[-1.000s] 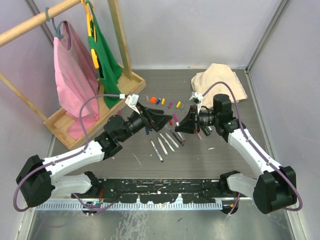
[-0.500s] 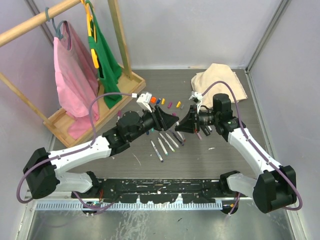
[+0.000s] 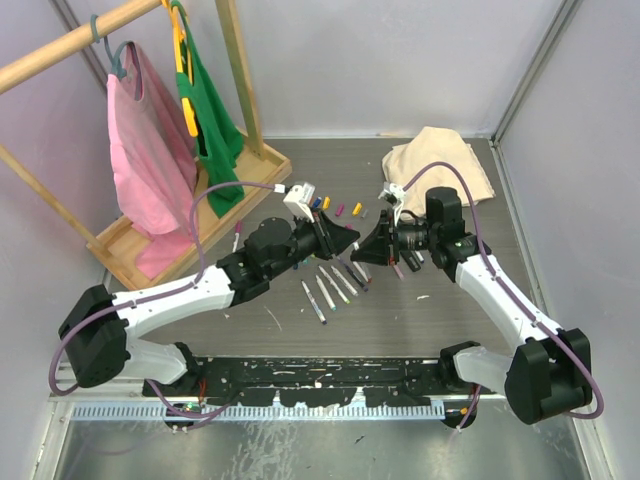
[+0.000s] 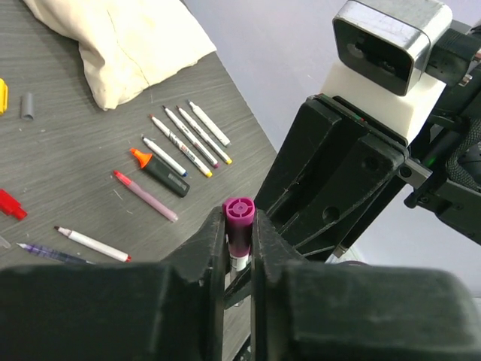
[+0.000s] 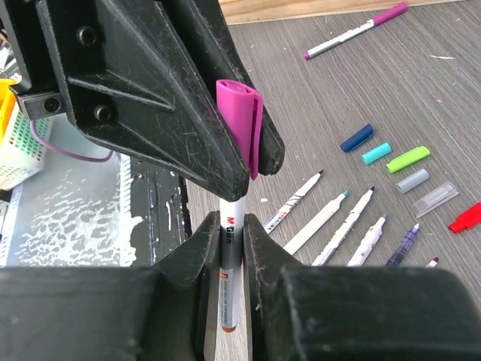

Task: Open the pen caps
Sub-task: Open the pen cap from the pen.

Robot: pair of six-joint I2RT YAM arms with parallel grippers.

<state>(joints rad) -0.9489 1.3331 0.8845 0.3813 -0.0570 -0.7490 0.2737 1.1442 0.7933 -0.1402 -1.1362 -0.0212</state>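
Left hand [image 4: 239, 239] pinches magenta clipped cap [image 4: 239, 212], apparently seated on pen [image 5: 229, 252].

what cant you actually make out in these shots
- Right wrist view: the joint between the magenta cap and the pen barrel sits behind the left fingers, so whether it is loose is unclear.
- Left wrist view: those fingers cover most of the barrel.
- Top view: cap and pen vanish between the left fingers and the right fingers; the loose caps are too small to count.
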